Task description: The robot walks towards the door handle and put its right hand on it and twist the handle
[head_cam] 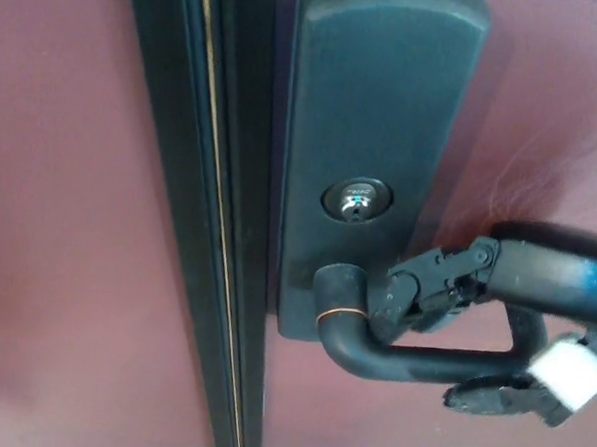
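Maroon door panels [68, 221] are filling nearly the whole head view, with a dark vertical strip [214, 219] running top to bottom where the two leaves are meeting; a thin bright line is showing along the middle of that strip. Just right of the strip, a tall dark metal plate [380, 98] is sitting flat against the door, and a round keyhole cylinder [355, 200] is set into its lower half. Faint pale scratches are marking the maroon surface to the right of the plate.

Below the keyhole, the door handle [391, 361] is coming out of the plate, curving down and then running rightward as a dark lever with a thin brass-coloured ring near its root.

Reaching in from the right edge, the right hand [473, 333] is opening around the lever: two jointed black fingers [425, 287] are lying over its top near the bend, while the thumb [490, 397] is hanging open underneath, so the lever is not being gripped between them. A white patch is showing on the hand's lower part at the right edge. The forearm is lying almost level, tilting slightly upward toward the plate.
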Available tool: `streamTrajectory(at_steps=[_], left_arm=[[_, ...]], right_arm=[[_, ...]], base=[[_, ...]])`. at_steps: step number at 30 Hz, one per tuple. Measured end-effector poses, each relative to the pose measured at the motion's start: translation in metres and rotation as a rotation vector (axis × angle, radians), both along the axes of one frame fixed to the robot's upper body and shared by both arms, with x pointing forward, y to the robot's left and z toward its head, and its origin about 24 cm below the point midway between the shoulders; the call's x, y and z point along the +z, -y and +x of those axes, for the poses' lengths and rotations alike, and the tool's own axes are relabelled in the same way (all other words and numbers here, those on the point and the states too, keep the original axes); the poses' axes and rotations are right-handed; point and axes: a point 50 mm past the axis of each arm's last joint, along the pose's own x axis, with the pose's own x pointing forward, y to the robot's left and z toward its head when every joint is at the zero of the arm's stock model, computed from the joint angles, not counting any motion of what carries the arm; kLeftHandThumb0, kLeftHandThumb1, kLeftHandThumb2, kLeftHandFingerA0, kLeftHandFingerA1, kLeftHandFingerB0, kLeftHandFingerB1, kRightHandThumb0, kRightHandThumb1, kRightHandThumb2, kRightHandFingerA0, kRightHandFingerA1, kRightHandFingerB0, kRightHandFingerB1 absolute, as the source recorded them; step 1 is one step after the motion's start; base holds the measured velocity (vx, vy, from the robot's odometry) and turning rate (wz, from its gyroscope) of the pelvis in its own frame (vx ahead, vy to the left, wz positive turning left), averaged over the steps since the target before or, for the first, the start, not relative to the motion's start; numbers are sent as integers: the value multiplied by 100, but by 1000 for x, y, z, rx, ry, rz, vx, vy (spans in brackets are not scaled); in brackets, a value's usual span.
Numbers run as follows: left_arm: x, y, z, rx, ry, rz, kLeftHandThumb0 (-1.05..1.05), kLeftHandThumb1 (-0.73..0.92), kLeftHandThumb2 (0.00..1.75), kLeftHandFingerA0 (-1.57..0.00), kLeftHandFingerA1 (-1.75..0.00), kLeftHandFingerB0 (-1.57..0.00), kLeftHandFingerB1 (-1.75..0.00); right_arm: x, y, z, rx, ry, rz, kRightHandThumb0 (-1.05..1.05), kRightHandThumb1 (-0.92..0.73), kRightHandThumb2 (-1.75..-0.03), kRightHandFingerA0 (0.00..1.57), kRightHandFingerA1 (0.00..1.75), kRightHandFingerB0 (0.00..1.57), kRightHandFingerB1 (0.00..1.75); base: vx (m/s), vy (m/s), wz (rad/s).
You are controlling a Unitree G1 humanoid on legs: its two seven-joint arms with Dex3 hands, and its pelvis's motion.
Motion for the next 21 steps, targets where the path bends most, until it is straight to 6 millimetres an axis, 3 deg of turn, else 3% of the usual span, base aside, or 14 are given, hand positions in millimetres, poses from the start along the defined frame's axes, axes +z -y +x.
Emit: streamTrajectory(at_steps=[1,2,13,21], left_arm=[[0,0,0,0,0,0,-29,62,59,-48,-40,-34,-34],[0,0,0,-1,0,0,-29,62,59,-48,-40,-34,-34],[-1,0,-3,-6,-10,3,-29,62,59,-48,-40,-34,-34],[-2,0,-6,-8,-16,4,-30,61,59,-48,-40,-34,-34]], right_arm=[[4,1,-1,0,3,-17,-55,-62,-68,3,19,8,22],[7,1,-1,-1,4,-29,-62,-48,-81,0,20,3,24],[48,2,-17,-30,70,-212,-64,-50,-79,0,12,3,20],[69,6,-29,-95,115,-273,-58,-47,-78,0,18,3,25]], base=[[0,0,0],[0,0,0],[0,0,0],[0,0,0]])
